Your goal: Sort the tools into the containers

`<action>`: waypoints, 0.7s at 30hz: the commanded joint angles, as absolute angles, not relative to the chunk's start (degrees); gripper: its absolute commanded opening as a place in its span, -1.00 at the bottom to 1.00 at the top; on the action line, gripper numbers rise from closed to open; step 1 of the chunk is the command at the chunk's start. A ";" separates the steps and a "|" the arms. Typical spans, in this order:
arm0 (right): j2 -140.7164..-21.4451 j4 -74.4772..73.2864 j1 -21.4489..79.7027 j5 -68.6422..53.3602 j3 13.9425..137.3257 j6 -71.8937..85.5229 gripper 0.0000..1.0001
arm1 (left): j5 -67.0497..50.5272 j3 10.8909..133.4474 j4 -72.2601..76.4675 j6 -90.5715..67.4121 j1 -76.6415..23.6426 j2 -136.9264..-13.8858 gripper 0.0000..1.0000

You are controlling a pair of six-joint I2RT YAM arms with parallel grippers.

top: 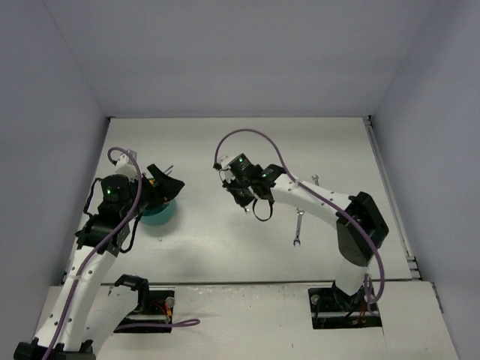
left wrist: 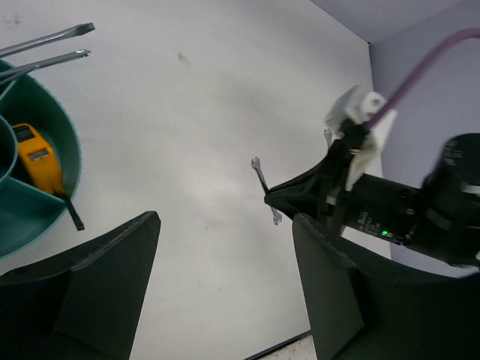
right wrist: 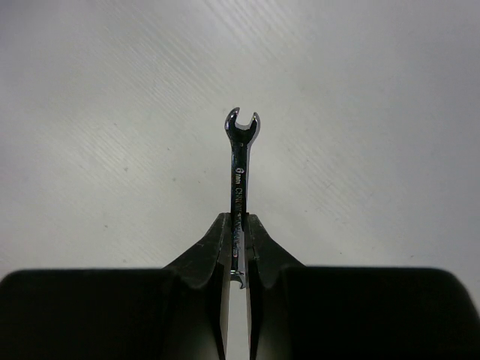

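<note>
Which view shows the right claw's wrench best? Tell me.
Right wrist: the wrench stands centred, clamped in the right claw, open end clear. Left wrist shows it small; top view barely shows it.

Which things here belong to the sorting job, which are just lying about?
Job: round teal divided plastic bowl; orange implement inside it; two metal screwdriver shafts over its rim; small silver wrench in right tool; second silver wrench on white table.
Not job: purple arm cables.

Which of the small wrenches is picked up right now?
The wrench pinched by its shaft in the right gripper, open end sticking out. The longer wrench and shorter wrench lie loose on the table beside that arm.
</note>
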State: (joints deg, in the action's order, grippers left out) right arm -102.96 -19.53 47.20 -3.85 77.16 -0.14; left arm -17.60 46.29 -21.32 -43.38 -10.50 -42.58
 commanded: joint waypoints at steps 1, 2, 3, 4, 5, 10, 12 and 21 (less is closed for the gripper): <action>-92.31 -11.35 47.43 -5.37 74.34 -0.21 -1.00 | -18.30 46.66 -11.62 -49.06 -12.72 -43.88 0.37; -90.82 -9.73 47.44 -5.94 73.40 -0.07 -1.00 | -17.86 46.80 -11.29 -49.28 -13.66 -44.15 0.37; -89.21 -8.42 47.38 -6.56 72.89 0.00 -1.00 | -17.43 46.93 -10.92 -49.47 -14.96 -44.46 0.37; -88.30 -7.71 47.51 -7.00 72.22 0.00 -1.00 | -16.44 46.98 -10.26 -49.53 -16.22 -44.70 0.36; -87.41 -7.03 47.65 -7.40 71.60 -0.01 -1.00 | -15.47 47.02 -9.46 -49.61 -17.50 -44.99 0.36; -83.34 -3.80 48.09 -8.38 69.58 0.00 -1.00 | -11.85 47.94 -3.86 -50.63 -25.61 -48.43 0.35; -82.06 -2.44 48.16 -9.52 69.05 0.00 -1.00 | -11.22 48.57 -2.44 -50.71 -28.44 -50.03 0.35; -79.73 -0.53 49.15 -12.57 68.24 0.00 -1.00 | -4.13 52.33 -1.07 -48.45 -34.37 -56.44 0.28</action>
